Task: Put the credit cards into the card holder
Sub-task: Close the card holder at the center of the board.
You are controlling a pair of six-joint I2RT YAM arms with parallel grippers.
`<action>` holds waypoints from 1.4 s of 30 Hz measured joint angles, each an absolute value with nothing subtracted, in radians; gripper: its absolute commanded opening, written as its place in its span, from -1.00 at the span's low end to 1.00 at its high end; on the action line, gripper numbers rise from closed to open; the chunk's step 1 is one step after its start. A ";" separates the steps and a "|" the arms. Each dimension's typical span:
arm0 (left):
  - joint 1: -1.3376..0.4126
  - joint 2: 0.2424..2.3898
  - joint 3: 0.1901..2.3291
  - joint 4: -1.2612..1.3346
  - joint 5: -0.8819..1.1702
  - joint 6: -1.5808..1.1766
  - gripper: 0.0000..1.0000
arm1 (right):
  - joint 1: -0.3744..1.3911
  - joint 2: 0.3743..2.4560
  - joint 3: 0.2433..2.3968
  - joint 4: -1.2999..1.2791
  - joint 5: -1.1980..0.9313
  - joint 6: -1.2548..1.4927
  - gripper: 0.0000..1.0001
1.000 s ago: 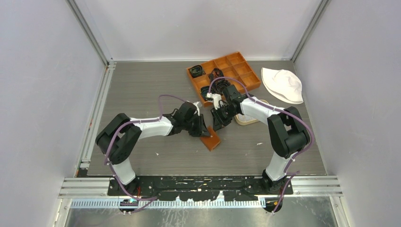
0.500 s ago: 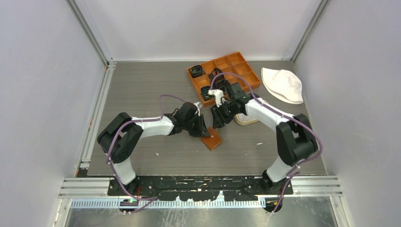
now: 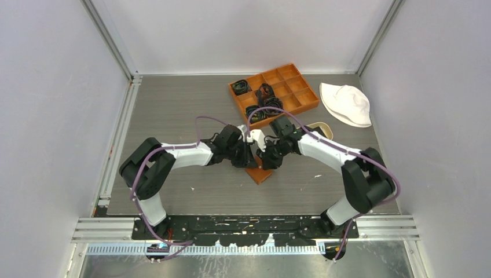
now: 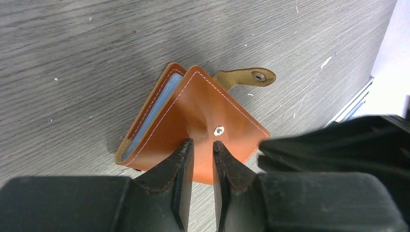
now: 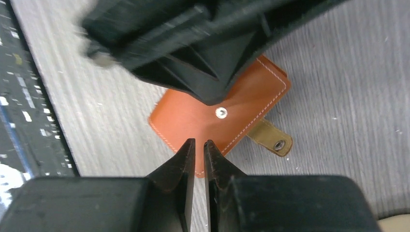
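1. The gray table [image 3: 173, 104] is the biggest thing, and everything sits on it.
2. The left arm [image 3: 179, 155] and the right arm [image 3: 330, 153] both reach in and meet near the middle of the table.
3. An orange box [image 3: 292, 87] with many little rooms sits at the far side. Some rooms hold dark things that are too small to name.
4. A white hat [image 3: 346, 103] lies to the right of the box.
5. A beige tray [image 3: 320, 127] peeks out behind the right arm.
6. The brown card holder [image 4: 208, 111] lies on the table between the two grippers, with its top flap lifted a little.
7. The left gripper [image 4: 202, 145] has its fingertips over that flap, with nothing between its jaws.
8. The right gripper [image 5: 198, 144] hangs just over the card holder's edge. Its jaws are almost together, with only a thin slit between them.
9. A bluish card [image 4: 154, 108] shows inside the card holder, under the flap.
10. A tan strap [image 4: 244, 77] sticks out from the card holder's far side.
11. A small shiny snap [image 4: 219, 129] sits on the flap, just beside the left fingertips.
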State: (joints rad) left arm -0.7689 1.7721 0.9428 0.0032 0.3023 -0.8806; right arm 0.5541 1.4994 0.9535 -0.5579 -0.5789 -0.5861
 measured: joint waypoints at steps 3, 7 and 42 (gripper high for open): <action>-0.764 1.761 0.912 0.053 0.311 -0.889 -0.45 | 0.562 1.566 0.954 -0.561 -0.514 -0.607 -0.64; -0.756 1.705 0.808 0.168 0.310 -0.915 -0.34 | 0.569 1.616 0.954 -0.562 -0.451 -0.633 -0.63; -0.757 1.649 0.561 0.439 0.351 -0.903 -0.42 | 0.636 1.557 0.955 -0.645 -0.448 -0.860 -0.39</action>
